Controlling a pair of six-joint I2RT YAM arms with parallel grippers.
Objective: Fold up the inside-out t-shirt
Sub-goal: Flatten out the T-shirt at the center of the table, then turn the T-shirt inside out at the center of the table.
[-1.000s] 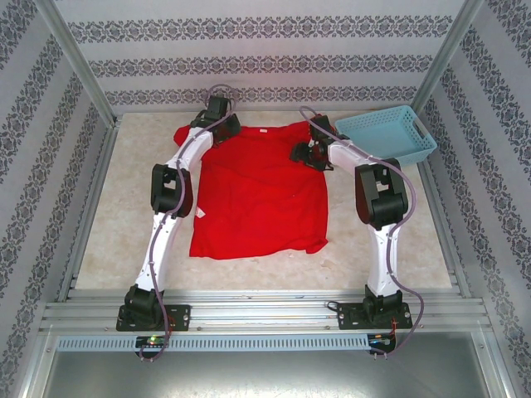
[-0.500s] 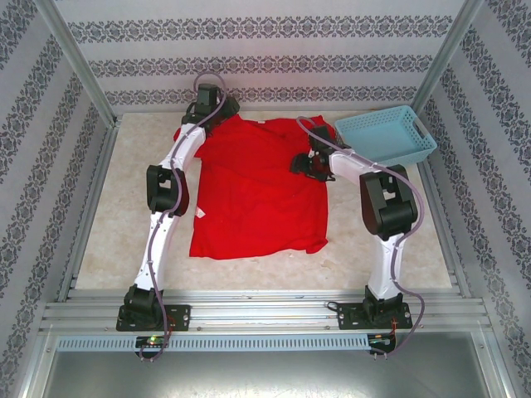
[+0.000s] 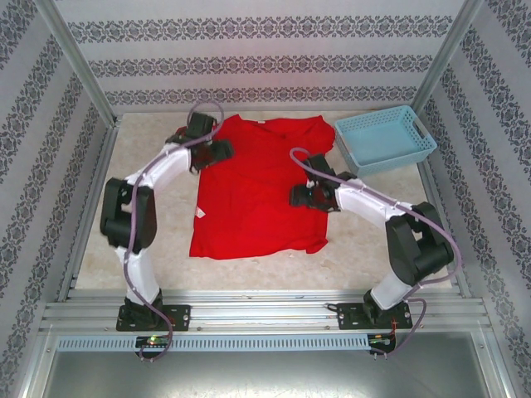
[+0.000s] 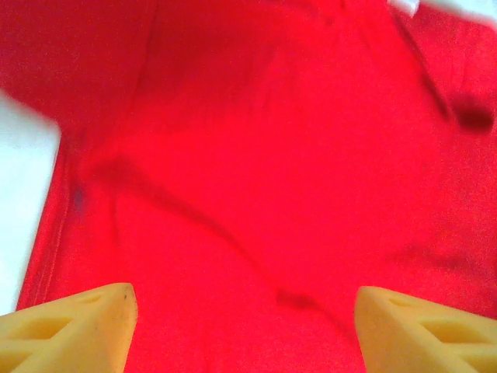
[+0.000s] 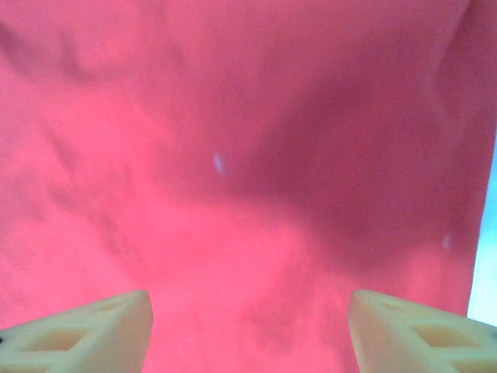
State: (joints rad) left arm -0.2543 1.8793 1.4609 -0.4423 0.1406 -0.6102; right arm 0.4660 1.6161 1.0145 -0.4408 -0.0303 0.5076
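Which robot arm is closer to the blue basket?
Right. The right end effector is over the t-shirt side nearest the basket; the left end effector is over its opposite side, farther away.

Red t-shirt (image 3: 257, 191) lies spread flat beside blue basket (image 3: 386, 139).

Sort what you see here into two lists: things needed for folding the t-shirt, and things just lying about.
Belongs to the job: red t-shirt, left gripper, right gripper, both open above it.
Just lying about: light blue plastic basket.
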